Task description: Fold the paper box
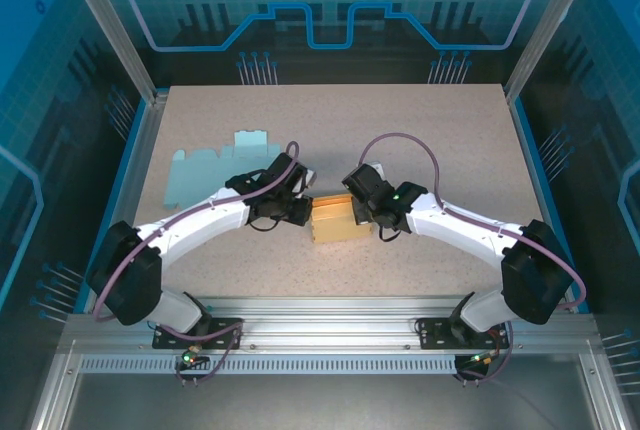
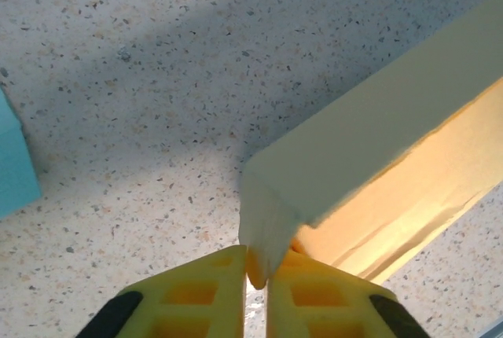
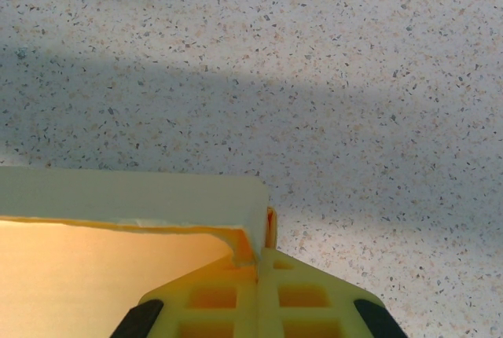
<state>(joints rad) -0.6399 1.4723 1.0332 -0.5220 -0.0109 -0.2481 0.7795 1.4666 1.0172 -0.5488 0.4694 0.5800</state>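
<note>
The yellow paper box (image 1: 335, 220) sits half-folded on the table between both arms, its open hollow facing up. My left gripper (image 1: 305, 212) is at its left end. In the left wrist view the yellow fingers (image 2: 204, 299) are shut on the corner of the box's pale end wall (image 2: 271, 224), gripper (image 2: 258, 273). My right gripper (image 1: 362, 216) is at the right end. In the right wrist view it (image 3: 263, 247) is shut on the box's wall corner (image 3: 253, 224), and the orange inside of the box (image 3: 94, 275) shows to its left.
A flat teal paper cut-out (image 1: 215, 163) lies on the speckled table behind the left arm; its edge (image 2: 14, 169) shows at the left of the left wrist view. Metal frame posts and blue panels surround the table (image 1: 450, 140).
</note>
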